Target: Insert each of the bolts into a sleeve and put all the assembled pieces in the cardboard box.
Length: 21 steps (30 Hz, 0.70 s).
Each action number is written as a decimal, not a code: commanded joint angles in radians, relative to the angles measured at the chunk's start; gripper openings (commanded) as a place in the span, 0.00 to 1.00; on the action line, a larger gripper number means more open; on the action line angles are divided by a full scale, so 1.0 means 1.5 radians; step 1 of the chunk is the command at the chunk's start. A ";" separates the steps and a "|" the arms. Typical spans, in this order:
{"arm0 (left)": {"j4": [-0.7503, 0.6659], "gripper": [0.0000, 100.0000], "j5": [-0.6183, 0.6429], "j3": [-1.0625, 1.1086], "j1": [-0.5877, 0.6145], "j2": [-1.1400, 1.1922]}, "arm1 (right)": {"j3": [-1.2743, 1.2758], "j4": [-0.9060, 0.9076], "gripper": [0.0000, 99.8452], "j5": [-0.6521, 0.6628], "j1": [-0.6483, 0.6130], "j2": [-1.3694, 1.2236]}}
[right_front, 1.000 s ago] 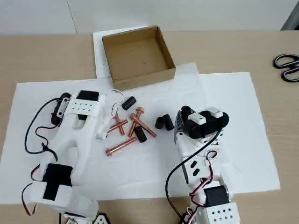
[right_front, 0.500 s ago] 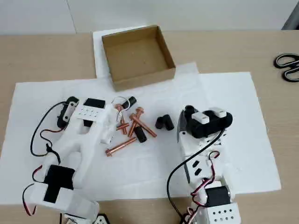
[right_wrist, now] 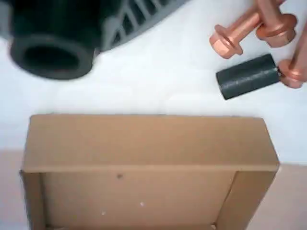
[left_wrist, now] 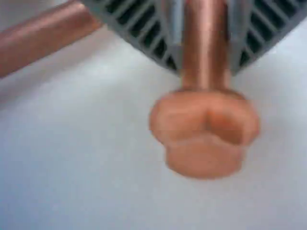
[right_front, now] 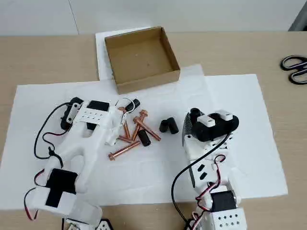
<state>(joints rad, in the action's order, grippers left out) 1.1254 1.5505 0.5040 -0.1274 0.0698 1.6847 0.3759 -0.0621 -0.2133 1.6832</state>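
Note:
My left gripper is shut on a copper bolt at the left side of the bolt pile; in the left wrist view the grey jaws clamp the bolt's shank and its head hangs just above the white paper. Several more copper bolts and a black sleeve lie beside it. My right gripper is shut on a black sleeve, held with its bore showing. Two loose sleeves lie just left of it. The cardboard box stands open at the back.
White paper covers the table's middle. Scissors lie at the far right edge. Another black sleeve rests by a thin wire loop near the left arm. The right wrist view has the box, a sleeve and bolt heads.
The left arm swung right into the bolt pile and its gripper closed on a bolt. The right arm shifted slightly, still holding its sleeve.

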 commanded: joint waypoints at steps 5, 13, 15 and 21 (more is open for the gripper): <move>-0.002 0.01 0.004 -0.049 -0.009 -0.009 | 0.001 0.001 0.00 -0.001 0.004 0.013; 0.080 0.01 0.045 -0.138 -0.006 -0.010 | 0.000 -0.001 0.00 -0.001 0.004 0.013; 0.133 0.01 0.061 -0.183 -0.008 -0.010 | 0.000 -0.001 0.00 -0.001 0.004 0.013; 0.297 0.01 0.061 -0.322 -0.006 -0.010 | 0.000 -0.001 0.00 -0.002 0.002 0.013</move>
<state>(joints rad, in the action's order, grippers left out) 1.4707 1.6456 0.1419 -0.1335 0.0729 1.6847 0.3759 -0.0621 -0.2148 1.6832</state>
